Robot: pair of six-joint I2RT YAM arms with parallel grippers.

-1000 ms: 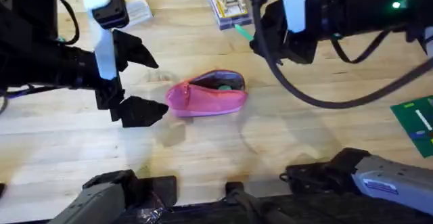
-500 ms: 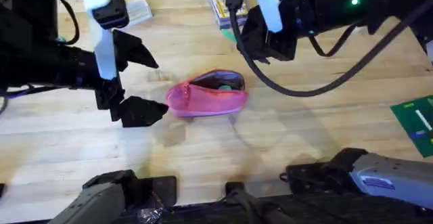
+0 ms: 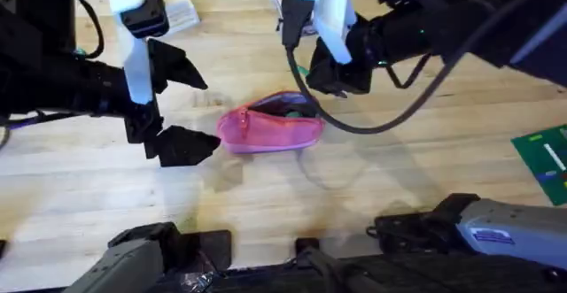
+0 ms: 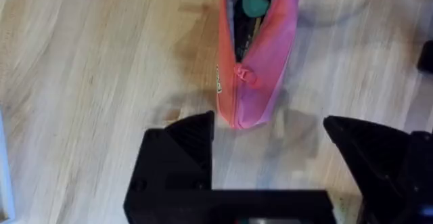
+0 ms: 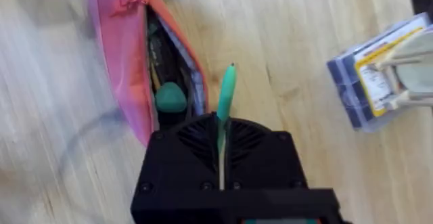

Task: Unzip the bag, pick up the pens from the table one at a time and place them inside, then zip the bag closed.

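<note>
One skinny green pen [image 5: 225,95], stiff and light, pinched in the right gripper [image 5: 221,139]; left gripper [image 4: 270,139] spread wide beside the floppy bag [image 3: 270,125].

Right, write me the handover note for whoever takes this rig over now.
Left gripper: jaws open, empty, beside the zip-pull end of the soft pink-red fabric pouch, not touching it.
Right gripper: shut on the thin green pen, above the pouch's open end.
The pouch lies on the pale wooden table, partly unzipped, a teal-topped item already inside.
Done: unzip, pen pickup.
Left: drop this pen in, check for more pens, zip shut.
</note>
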